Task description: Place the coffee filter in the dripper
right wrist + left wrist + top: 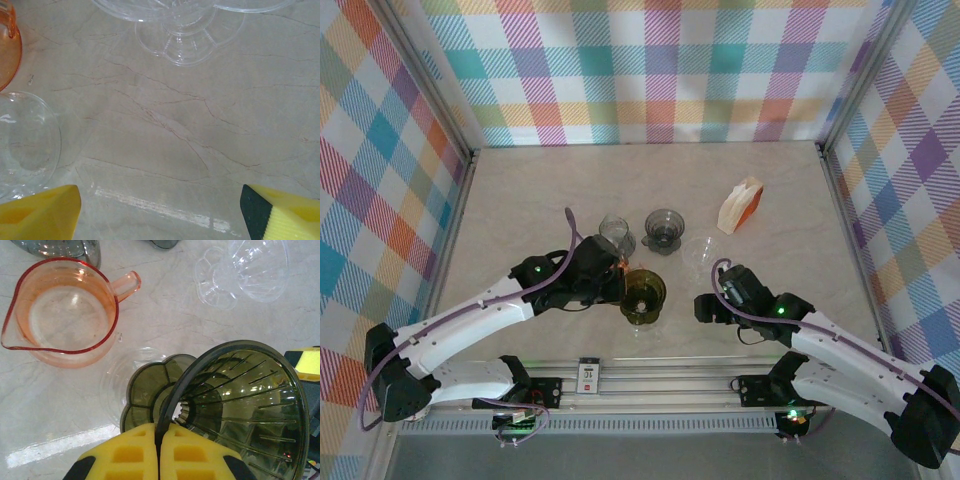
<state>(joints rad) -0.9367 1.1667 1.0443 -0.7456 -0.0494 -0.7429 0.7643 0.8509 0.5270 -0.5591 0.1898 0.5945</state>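
1. Near the middle of the tabletop (520, 200), the left end effector (618, 278) has its yellow pads (135, 452) pressed together on the rim of the olive-green dripper (643, 295). In the left wrist view the dark rim runs up between the two pads
2. In that view the dripper's ribbed bowl (240, 410) faces up and has nothing inside. Its scalloped foot shows to the left of the bowl, and I cannot tell whether the foot rests on the tabletop
3. The coffee filter pack (741, 205) – a white wedge with an orange edge – stands far right on the tabletop, well apart from the olive-green dripper and from both arms
4. The right end effector (705, 308) is just right of the olive-green dripper with its fingers spread wide. Its wrist view shows bare marbled surface between the pads (42, 212), and they grip nothing
5. A pink pitcher (60, 315) sits just beside the held dripper, its handle pointing toward a clear dripper (245, 270). The clear dripper lies beyond the right end effector (160, 210)
6. A grey dripper (664, 230) and a glass vessel (617, 235) stand side by side behind the held one – a clear round glass piece (25, 145) sits low beside it
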